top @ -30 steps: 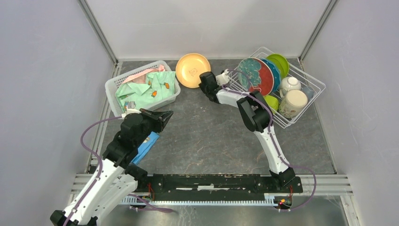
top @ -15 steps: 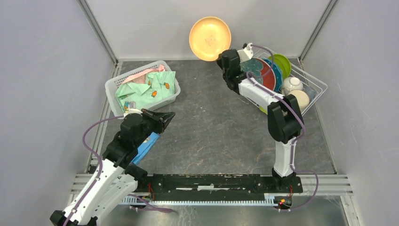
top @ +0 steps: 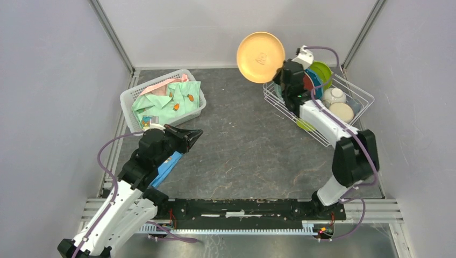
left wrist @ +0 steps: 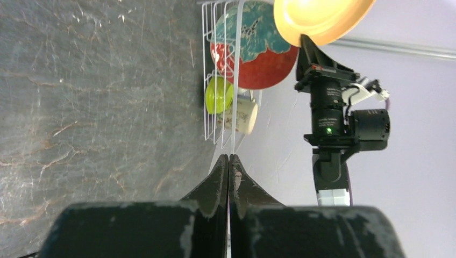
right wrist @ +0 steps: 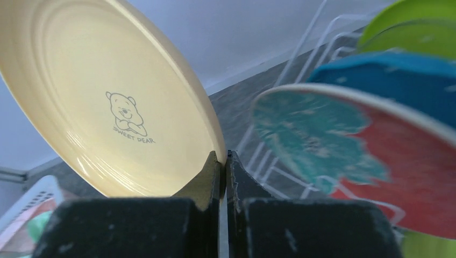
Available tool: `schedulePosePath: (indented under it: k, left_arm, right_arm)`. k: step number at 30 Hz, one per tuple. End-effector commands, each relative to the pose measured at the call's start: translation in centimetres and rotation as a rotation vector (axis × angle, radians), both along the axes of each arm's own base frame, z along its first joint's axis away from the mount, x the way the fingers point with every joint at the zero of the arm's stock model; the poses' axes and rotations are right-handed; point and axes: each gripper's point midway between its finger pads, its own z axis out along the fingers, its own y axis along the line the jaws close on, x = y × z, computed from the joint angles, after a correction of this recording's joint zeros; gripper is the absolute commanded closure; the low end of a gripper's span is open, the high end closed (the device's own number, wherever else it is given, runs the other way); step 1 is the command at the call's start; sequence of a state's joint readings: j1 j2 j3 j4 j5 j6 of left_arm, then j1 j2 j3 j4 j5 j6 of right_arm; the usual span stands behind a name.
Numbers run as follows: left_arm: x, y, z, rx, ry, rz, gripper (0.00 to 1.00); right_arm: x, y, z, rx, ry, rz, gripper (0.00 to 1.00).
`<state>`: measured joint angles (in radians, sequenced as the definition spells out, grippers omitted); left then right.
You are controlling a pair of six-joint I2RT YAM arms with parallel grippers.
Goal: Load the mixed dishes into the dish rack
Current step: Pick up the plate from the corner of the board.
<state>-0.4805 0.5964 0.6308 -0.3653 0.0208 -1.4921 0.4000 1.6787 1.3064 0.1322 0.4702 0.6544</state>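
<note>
My right gripper (top: 280, 74) is shut on the rim of the orange plate (top: 260, 49) and holds it in the air, on edge, just left of the dish rack (top: 361, 97). In the right wrist view the plate (right wrist: 107, 102) shows a bear print, and the gripper (right wrist: 223, 157) pinches its rim. The rack holds a red and teal plate (right wrist: 376, 156), a blue plate (right wrist: 387, 67), a lime-green plate (top: 321, 72), a white bowl (top: 333, 96), a beige mug (top: 342, 112) and a small green cup (left wrist: 218, 95). My left gripper (top: 197, 133) is shut and empty, low at the left.
A white plastic basket (top: 129, 99) of clothes stands at the back left. A folded blue cloth (top: 168, 164) lies under my left arm. Grey walls close in the table on three sides.
My right arm has lifted the orange plate off the table and carried it right, from beside the basket to beside the rack. My left arm has stayed still.
</note>
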Motion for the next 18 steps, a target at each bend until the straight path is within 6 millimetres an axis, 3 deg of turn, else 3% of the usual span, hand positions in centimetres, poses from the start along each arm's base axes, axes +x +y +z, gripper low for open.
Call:
schedulePosePath:
  k: [1,5,12,18]
  left_arm:
    - [-1.4,-2.4,1.9,-0.075,0.0,-0.143,0.98]
    - [-3.1,-4.1,2.5,-0.129,-0.019,-0.286,0.98]
    - [-4.4,-5.2,2.4,-0.151,0.01,-0.386,0.98]
    - [-3.1,-5.0,0.8,-0.117,0.064,-0.332,0.98]
  right_arm:
    - [-2.8,-5.1,5.5,-0.205,-0.101,0.0,1.0]
    - [-4.6,-8.3,6.6,-0.327,-0.102,-0.015,1.0]
    - [-5.1,-11.4,8.1,-0.607,-0.046,-0.013,1.0]
    - [-5.5,-13.5,7.5,-0.781,0.025,-0.059,1.0]
